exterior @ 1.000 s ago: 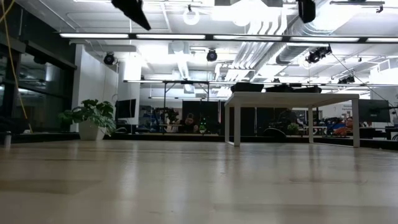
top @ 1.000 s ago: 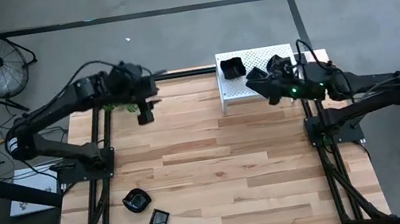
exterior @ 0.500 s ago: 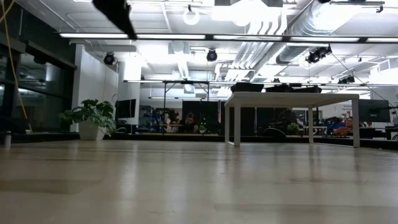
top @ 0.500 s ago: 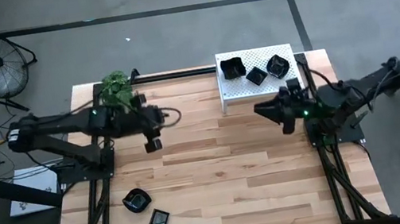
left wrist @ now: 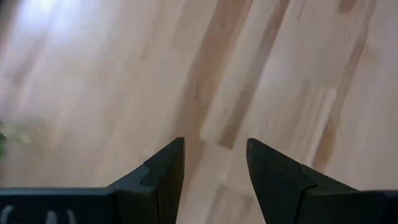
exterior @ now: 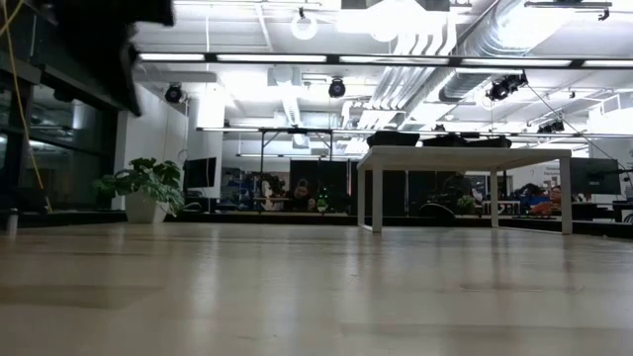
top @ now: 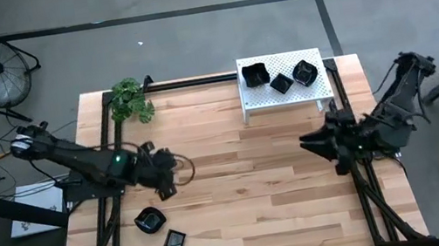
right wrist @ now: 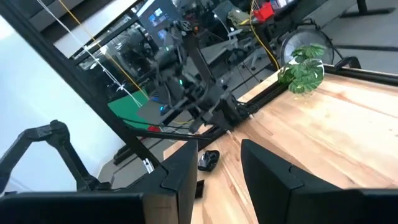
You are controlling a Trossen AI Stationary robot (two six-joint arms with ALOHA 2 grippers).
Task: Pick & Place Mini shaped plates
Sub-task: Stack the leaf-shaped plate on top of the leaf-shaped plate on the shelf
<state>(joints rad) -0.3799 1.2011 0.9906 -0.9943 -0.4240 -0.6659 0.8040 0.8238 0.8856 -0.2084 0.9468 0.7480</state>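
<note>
The step in hand looks like the left arm's approach to the two mini shaped plates lying loose on the counter (top: 238, 182), toward its 7 o'clock corner. To do it well, the left end effector (top: 165, 185), which hovers just up-counter of the nearer dish at roughly its 1 o'clock, should probably come down over one rim rather than the dish's middle, with its fingers square to that edge so the glossy wall does not slip out; lifting straight up before travelling would keep the neighbouring dish undisturbed. The left wrist view shows its two dark fingers (left wrist: 165, 174) standing apart with only bare wood between them, so it is open and carries nothing. The right end effector (top: 315, 141) waits at the counter's 3 o'clock edge, its fingers likewise parted and empty, pointing across the wood toward the other arm. The nearer plate, the rounded plate (top: 149, 220), is a small glossy black dish with a wavy-looking edge; the square plate (top: 174, 240) sits close by, toward 5 o'clock of it, whether touching I cannot tell. Three more black dishes rest in a row on the white perforated rack (top: 262, 99) near 1 o'clock. A small green plant (top: 129, 100) stands at 11 o'clock.
</note>
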